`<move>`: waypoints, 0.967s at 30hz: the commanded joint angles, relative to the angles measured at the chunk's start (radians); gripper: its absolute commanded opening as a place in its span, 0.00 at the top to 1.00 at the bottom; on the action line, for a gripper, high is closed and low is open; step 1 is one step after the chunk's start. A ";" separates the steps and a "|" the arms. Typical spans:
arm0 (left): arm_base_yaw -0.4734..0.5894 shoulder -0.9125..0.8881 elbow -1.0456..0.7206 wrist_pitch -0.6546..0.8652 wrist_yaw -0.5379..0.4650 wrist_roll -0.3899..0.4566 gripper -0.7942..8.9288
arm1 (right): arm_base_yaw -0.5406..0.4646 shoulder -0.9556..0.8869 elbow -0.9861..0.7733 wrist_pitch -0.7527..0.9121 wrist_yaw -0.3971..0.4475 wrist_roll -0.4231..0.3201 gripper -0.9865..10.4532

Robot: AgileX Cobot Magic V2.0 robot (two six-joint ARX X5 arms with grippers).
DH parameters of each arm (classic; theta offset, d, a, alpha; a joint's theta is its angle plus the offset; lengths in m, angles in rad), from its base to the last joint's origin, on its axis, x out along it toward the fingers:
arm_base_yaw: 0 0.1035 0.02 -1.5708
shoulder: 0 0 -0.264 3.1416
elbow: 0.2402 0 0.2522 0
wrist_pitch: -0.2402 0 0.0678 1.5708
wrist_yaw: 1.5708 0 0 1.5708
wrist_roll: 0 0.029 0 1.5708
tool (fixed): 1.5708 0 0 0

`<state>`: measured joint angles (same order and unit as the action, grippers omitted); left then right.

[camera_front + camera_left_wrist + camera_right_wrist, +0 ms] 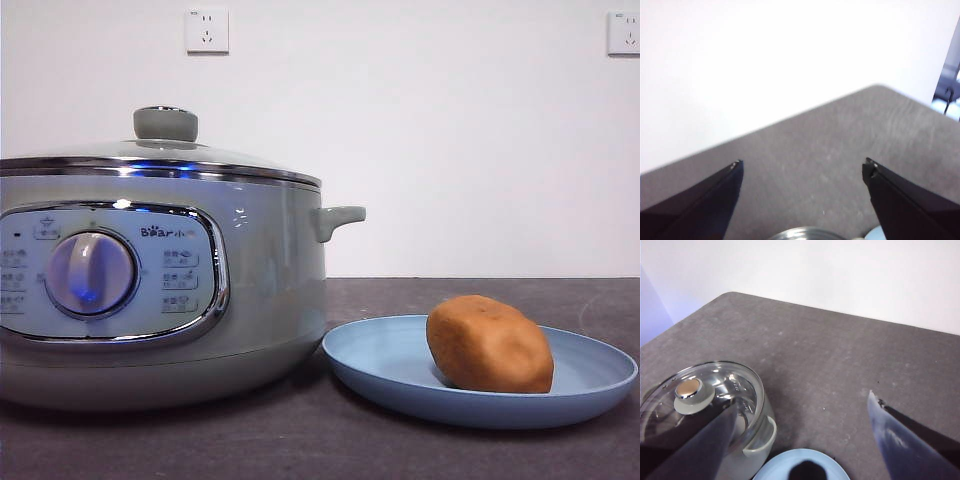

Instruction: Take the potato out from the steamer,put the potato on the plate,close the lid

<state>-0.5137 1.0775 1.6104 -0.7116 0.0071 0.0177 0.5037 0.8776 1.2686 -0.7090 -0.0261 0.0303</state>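
**Potato on the plate, lid on the steamer, both hands clear**

Now the lumpy oval potato with orange-brown skin [489, 343] lies on the wide, shallow light-blue plate [380, 365] at the lower right of the front view, resting toward the plate's middle so it cannot roll off the low rim. Just beside the plate, filling the left of that frame, stands the large round pale grey-green steamer [270, 290] with its chrome rim, side handle and dial panel. The clear glass lid [150, 152] with its grey-green knob sits flat on the steamer's rim, closing the pot.

Neither arm shows in the front view. In the left wrist view, the left hand [802, 169] hangs over the bare dark grey desk [830, 145], its two black jaws wide apart and holding nothing. In the right wrist view, the right hand [802, 405] hovers high above the steamer and plate, jaws likewise spread and empty; the lid appears at that frame's lower left.

Judging by this layout, every step of the task looks finished.
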 commanded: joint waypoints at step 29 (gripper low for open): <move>-0.003 -0.109 0.000 -0.175 -0.003 0.062 0.92 | 0.000 -0.004 0.001 0.035 0.007 0.026 0.92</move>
<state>-0.5137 0.9707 1.6104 -0.8902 0.0067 0.0784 0.5037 0.8745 1.2686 -0.6823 -0.0231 0.0357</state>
